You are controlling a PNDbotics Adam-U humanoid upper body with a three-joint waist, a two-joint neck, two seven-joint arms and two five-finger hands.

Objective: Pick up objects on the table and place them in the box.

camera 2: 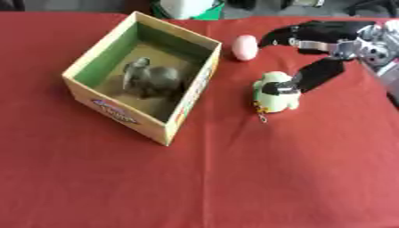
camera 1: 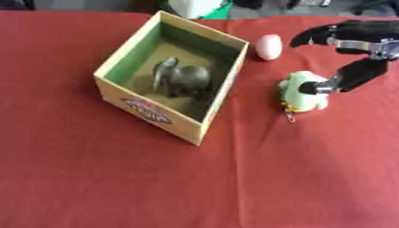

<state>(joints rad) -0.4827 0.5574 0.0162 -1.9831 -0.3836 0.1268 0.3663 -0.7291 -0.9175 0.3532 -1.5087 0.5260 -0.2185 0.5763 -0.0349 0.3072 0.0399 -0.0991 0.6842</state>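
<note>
Left eye view, nearest first: the cardboard box (camera 1: 148,113) stands open on the red table (camera 1: 117,187) with a grey elephant figure (camera 1: 181,78) already lying inside. Just right of it sits a pale green plush toy (camera 1: 302,95) with a small metal clasp at its foot, probably light and squashy, best taken across its round body. The right hand (camera 2: 327,49) is spread over it, thumb tip hovering above it and fingers arched clear above; farther back a pink egg (camera 1: 269,46) looks smooth, likely slippery.
</note>
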